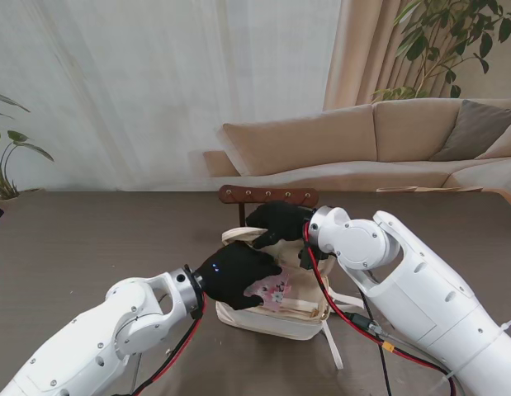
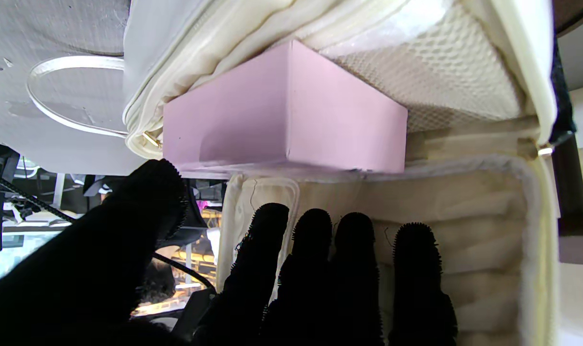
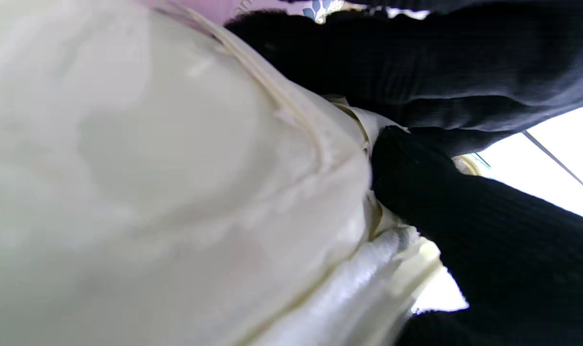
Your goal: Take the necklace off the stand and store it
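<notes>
Two black-gloved robot hands are seen at a cream quilted storage bag [image 1: 276,318] that sits on the dark worktop [image 1: 82,239]. The left robot hand [image 1: 238,276] is laid over the open mouth of the bag, just above a pink box [image 1: 276,290] with a floral print that is lodged inside. In the left wrist view the fingers [image 2: 310,269] are stretched flat and slightly apart, with the thumb spread wide, and nothing is held; the pink box [image 2: 286,120] is shown wedged against the bag's mesh-lined lid. The right robot hand [image 1: 280,223] is placed at the far rim of the bag, and in the right wrist view its fingers [image 3: 416,192] are pressed against the cream fabric [image 3: 176,182]; whether the fabric is pinched cannot be told. A brown wooden necklace stand [image 1: 269,195] with a row of pegs is seen just beyond the bag. The necklace cannot be made out in any view. A beige sofa [image 1: 387,140] is seen behind the worktop.
</notes>
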`<state>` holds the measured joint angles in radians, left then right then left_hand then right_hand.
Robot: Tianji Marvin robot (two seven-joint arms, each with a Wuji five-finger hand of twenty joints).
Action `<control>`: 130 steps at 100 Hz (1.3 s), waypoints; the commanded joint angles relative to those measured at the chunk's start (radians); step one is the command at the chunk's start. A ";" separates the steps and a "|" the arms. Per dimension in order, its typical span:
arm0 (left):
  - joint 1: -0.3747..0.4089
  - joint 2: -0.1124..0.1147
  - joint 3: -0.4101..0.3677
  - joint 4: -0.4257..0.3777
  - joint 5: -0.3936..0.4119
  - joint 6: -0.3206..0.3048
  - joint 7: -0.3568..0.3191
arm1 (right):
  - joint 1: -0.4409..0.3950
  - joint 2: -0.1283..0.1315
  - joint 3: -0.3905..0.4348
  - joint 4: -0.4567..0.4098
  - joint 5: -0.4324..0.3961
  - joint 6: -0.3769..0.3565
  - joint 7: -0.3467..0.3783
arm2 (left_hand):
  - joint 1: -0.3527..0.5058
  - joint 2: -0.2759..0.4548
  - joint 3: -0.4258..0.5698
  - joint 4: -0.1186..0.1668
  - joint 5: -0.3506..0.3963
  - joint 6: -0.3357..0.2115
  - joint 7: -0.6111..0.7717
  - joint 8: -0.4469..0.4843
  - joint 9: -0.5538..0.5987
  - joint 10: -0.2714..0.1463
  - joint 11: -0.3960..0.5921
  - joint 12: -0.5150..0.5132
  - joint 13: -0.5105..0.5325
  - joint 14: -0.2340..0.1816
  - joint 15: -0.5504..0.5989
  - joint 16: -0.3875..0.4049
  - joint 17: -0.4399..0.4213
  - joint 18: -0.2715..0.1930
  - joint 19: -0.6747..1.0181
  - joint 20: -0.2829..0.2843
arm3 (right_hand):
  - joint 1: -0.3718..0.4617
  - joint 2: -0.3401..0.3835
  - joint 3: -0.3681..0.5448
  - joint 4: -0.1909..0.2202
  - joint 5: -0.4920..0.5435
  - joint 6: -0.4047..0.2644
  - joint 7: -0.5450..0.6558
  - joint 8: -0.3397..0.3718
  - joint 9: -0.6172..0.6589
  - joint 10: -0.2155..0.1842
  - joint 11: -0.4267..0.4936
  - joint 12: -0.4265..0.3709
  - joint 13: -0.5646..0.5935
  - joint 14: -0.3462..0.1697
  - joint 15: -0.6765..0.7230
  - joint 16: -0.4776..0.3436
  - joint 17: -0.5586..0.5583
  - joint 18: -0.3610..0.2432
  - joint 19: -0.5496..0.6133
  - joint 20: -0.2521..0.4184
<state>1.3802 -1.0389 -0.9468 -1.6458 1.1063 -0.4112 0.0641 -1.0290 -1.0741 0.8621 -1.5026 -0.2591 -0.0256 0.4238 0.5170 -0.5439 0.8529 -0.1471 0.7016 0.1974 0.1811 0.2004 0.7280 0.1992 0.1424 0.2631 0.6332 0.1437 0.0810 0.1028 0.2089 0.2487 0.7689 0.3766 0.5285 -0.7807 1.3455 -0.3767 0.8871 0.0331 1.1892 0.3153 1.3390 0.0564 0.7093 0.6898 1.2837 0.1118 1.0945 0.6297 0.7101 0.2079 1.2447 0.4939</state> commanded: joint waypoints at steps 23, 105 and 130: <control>0.036 -0.001 -0.057 -0.085 0.019 -0.007 -0.002 | -0.009 -0.005 -0.029 0.024 0.008 -0.002 0.022 | -0.002 0.027 0.002 0.039 0.027 -0.027 0.014 0.018 0.039 -0.021 -0.002 0.010 0.027 -0.021 -0.017 -0.002 -0.089 0.005 -0.008 0.015 | 0.033 0.031 0.034 0.019 0.033 -0.103 -0.024 -0.013 0.062 -0.018 -0.004 -0.004 0.030 -0.040 0.010 0.011 0.121 0.006 0.041 0.024; 0.259 -0.010 -0.319 -0.232 0.110 0.043 0.138 | -0.035 -0.008 -0.045 0.014 0.005 -0.030 -0.003 | 0.016 0.079 -0.031 0.045 0.033 -0.037 0.010 0.031 0.069 -0.012 -0.001 0.020 0.054 -0.014 -0.013 0.002 -0.074 0.014 0.012 0.024 | 0.025 0.037 0.028 0.019 0.021 -0.112 -0.033 -0.027 0.053 -0.020 -0.009 -0.007 0.028 -0.036 -0.006 0.003 0.108 0.005 0.035 0.022; 0.287 -0.010 -0.367 -0.193 0.096 0.077 0.118 | -0.086 -0.004 -0.022 -0.027 -0.008 -0.058 -0.022 | 0.021 0.098 -0.043 0.051 0.030 -0.029 0.006 0.031 0.069 -0.001 -0.002 0.023 0.059 -0.009 -0.011 0.002 -0.070 0.021 0.020 0.028 | 0.022 0.050 0.017 0.021 -0.003 -0.117 -0.035 -0.050 0.033 -0.019 -0.012 -0.008 0.028 -0.029 -0.031 -0.010 0.083 0.008 0.035 0.022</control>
<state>1.6611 -1.0492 -1.3074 -1.8647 1.2093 -0.3478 0.2093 -1.0922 -1.0755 0.8445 -1.5091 -0.2661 -0.0698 0.3926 0.5213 -0.4883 0.8334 -0.1264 0.7299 0.1480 0.1998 0.2346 0.8141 0.1686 0.1518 0.2864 0.7045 0.1263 0.0901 0.1150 0.1596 0.2442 0.7938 0.4015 0.5292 -0.7685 1.3439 -0.3760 0.8886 0.0286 1.1513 0.2826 1.3398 0.0590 0.7020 0.6894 1.2837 0.1145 1.0762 0.6275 0.7100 0.2079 1.2447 0.4941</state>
